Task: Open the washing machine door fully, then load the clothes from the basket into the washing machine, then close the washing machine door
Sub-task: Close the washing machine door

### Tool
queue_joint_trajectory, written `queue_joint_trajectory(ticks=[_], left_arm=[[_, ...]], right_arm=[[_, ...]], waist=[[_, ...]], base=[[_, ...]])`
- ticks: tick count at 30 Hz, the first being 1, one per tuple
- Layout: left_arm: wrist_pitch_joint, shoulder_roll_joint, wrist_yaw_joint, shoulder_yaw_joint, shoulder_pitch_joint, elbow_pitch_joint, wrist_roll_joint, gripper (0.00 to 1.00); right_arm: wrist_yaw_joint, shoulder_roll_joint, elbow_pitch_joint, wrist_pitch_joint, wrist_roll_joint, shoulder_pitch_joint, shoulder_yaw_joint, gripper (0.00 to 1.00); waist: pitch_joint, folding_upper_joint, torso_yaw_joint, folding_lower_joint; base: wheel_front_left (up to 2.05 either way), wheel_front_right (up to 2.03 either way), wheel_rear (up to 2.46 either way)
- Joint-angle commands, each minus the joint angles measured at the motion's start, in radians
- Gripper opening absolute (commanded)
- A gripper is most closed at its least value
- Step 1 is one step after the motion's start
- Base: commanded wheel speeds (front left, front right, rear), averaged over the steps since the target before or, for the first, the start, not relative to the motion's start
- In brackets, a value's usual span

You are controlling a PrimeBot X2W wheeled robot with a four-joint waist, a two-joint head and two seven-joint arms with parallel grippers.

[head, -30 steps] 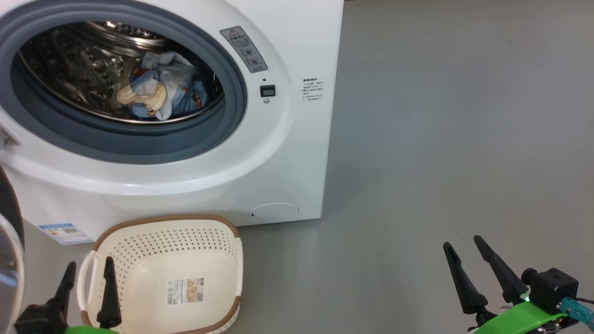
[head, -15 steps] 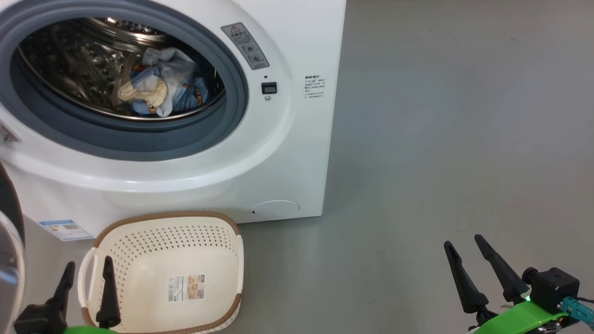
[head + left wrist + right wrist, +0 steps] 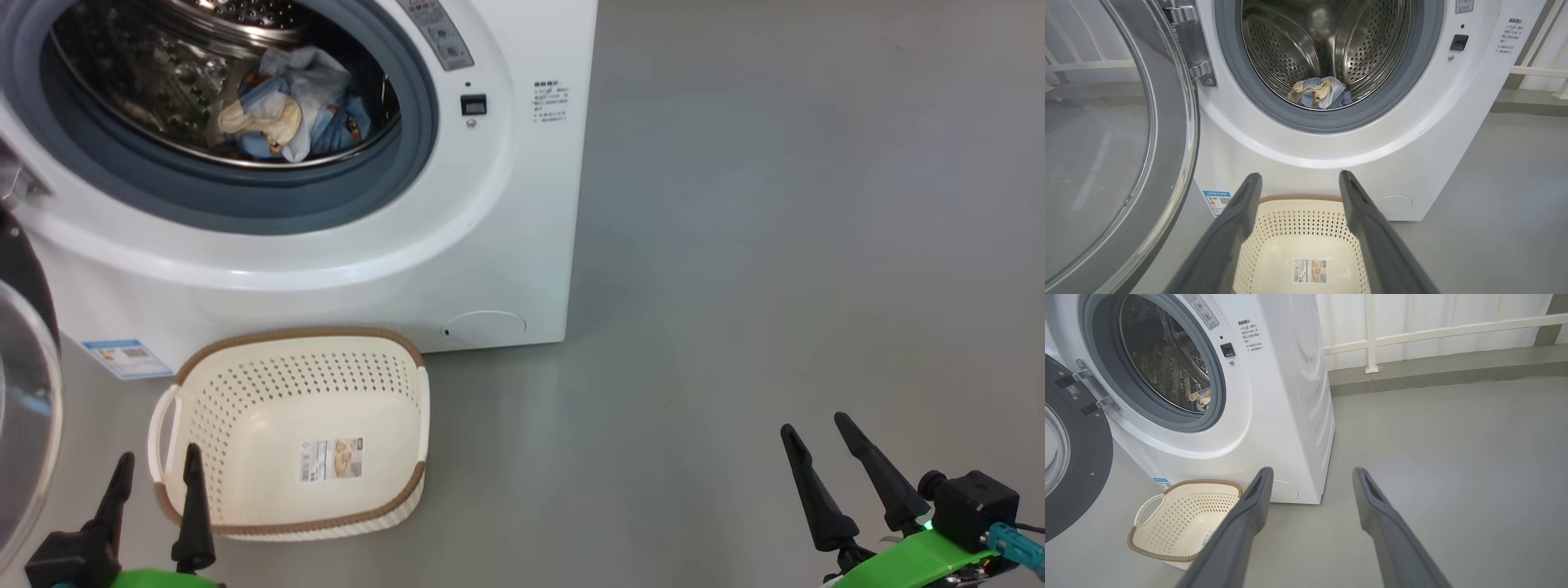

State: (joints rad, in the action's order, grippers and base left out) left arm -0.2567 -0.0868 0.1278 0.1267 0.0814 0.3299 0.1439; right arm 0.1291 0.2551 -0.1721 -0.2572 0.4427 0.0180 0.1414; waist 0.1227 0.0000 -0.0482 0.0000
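The white washing machine (image 3: 522, 204) stands ahead with its round black door (image 3: 1118, 134) swung wide to the left, also at the head view's left edge (image 3: 24, 392). Light-blue and cream clothes (image 3: 290, 106) lie in a heap inside the steel drum (image 3: 1323, 41). On the floor before the machine sits the cream basket (image 3: 245, 392), holding nothing but its paper label (image 3: 331, 459). My left gripper (image 3: 155, 469) hovers open at the basket's near left rim. Far to the right, my right gripper (image 3: 816, 429) stands open over the bare floor, gripping nothing.
Grey floor (image 3: 775, 245) spreads wide to the machine's right. A white railing and a low ledge (image 3: 1433, 371) run along the back wall. The open door takes up the space left of the basket.
My body has moved back from the machine, so the machine and the basket sit higher in the picture. Both grippers have moved back with my body and stay open.
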Motion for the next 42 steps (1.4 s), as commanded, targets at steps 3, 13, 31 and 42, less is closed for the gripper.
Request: queue_joint_trajectory(ticks=[3, 13, 31, 42], left_arm=[[-0.005, -0.018, 0.003, 0.025, 0.003, -0.040, 0.003, 1.00], [-0.005, -0.016, 0.003, 0.017, -0.005, -0.054, 0.006, 1.00], [-0.005, 0.023, 0.003, 0.042, -0.037, -0.068, 0.042, 1.00], [-0.005, 0.036, -0.002, 0.058, -0.060, -0.067, 0.074, 1.00]], right_arm=[[0.002, 0.016, 0.024, -0.005, 0.000, -0.005, 0.015, 1.00], [0.002, 0.015, 0.021, -0.005, -0.001, -0.007, 0.020, 1.00], [0.002, 0.034, 0.005, -0.005, 0.000, 0.048, 0.105, 1.00], [0.002, 0.045, -0.027, -0.005, 0.012, 0.119, 0.187, 1.00]], waist=[[-0.001, 0.0000, 0.003, 0.0000], [-0.010, 0.0000, 0.014, 0.0000], [-0.010, 0.0000, 0.161, 0.0000], [-0.011, 0.0000, 0.300, 0.0000]], base=[[-0.98, 0.98, 0.00], [-0.22, 0.22, 0.00], [0.00, 0.00, 0.00], [0.00, 0.00, 0.00]])
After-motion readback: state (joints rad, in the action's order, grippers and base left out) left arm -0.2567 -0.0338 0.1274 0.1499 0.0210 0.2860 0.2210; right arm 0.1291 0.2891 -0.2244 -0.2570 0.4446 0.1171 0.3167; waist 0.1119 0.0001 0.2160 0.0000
